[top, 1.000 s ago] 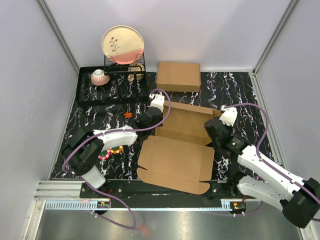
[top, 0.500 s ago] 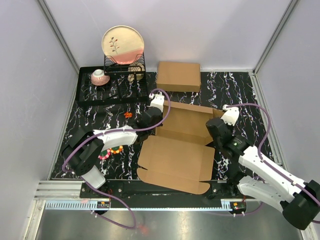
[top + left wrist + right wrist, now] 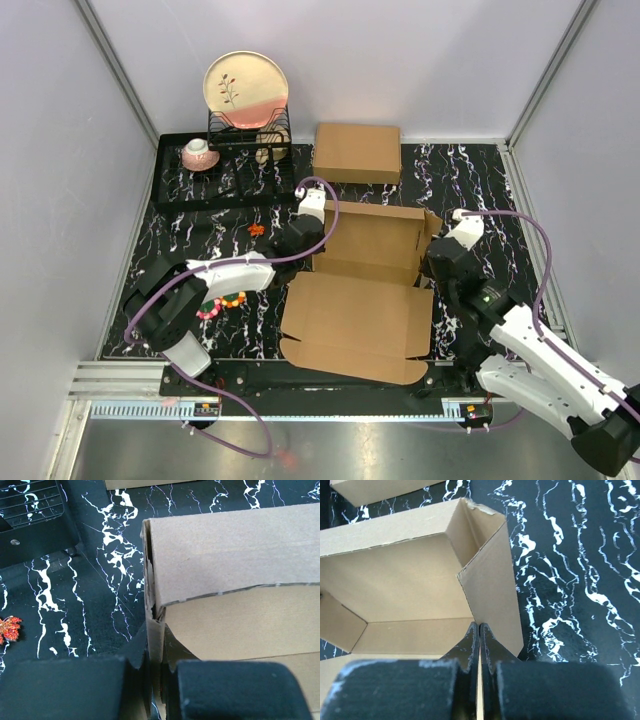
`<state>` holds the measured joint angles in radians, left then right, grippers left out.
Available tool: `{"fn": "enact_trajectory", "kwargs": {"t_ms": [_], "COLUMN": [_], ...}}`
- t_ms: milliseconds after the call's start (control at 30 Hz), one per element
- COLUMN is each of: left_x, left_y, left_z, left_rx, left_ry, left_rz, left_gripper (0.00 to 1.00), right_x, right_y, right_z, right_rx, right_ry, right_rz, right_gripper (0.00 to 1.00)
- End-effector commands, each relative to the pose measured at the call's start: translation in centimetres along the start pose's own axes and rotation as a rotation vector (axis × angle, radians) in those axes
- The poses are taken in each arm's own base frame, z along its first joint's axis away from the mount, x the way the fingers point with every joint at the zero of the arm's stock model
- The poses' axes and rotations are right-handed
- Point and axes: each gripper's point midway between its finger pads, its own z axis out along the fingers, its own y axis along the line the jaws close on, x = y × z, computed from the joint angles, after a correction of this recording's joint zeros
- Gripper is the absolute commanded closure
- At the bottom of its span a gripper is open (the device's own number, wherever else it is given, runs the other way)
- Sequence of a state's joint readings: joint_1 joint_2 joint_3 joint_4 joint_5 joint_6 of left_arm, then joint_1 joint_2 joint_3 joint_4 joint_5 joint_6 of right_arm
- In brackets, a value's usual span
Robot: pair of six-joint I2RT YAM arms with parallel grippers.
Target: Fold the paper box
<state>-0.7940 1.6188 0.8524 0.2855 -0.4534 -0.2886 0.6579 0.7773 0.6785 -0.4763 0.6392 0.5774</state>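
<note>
Here, both jaws pinch the paper box (image 3: 360,300) at its opposite side walls.
The left jaws are clamped on the left wall of the box and the right jaws on the right wall flap. The box sits in the middle of the desk (image 3: 470,180), with its tray walls raised and its wide lid panel flat toward the near edge. Behind it, a dish rack (image 3: 225,172) holds a plate (image 3: 246,88) upright and a cup (image 3: 198,153), and a made-up cardboard box (image 3: 357,152) lies beside the rack. Each arm stretches low from the near edge and slants inward to the box.
</note>
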Motion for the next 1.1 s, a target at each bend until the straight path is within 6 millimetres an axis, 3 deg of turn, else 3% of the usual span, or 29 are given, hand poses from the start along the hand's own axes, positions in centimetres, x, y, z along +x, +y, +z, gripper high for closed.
{"fn": "enact_trajectory", "kwargs": {"t_ms": [0,300,500,667,767,967,1067], "left_x": [1.3,0.7,0.9,0.9,0.8,1.0,1.3], "left_y": [0.1,-0.7,-1.3,-1.2,-1.1,-1.1,-0.9], "left_z": [-0.8,-1.1,-1.0,-1.2,-1.2,-1.1,-1.0], "left_rx": [-0.008,0.014,0.036,0.035,0.031,0.027,0.012], "left_ry": [0.024,-0.017,-0.019,-0.028,-0.034,-0.031,-0.019], "left_rz": [0.01,-0.003,-0.009,-0.012,-0.011,-0.011,-0.004], "left_gripper": [1.0,1.0,1.0,1.0,1.0,1.0,1.0], "right_x": [-1.0,-0.6,2.1,4.2,4.2,3.0,0.7], "right_y": [3.6,4.5,5.7,4.9,4.8,4.6,5.4], "right_z": [0.3,0.9,2.1,2.9,2.7,2.0,0.6], "right_rx": [-0.128,-0.163,-0.211,-0.171,-0.169,-0.182,-0.242], "right_ry": [-0.001,0.004,0.076,0.127,0.13,0.099,0.042], "right_rz": [0.078,0.058,0.037,-0.001,-0.002,-0.01,0.013], "right_gripper": [1.0,1.0,1.0,0.99,0.91,0.85,0.64]}}
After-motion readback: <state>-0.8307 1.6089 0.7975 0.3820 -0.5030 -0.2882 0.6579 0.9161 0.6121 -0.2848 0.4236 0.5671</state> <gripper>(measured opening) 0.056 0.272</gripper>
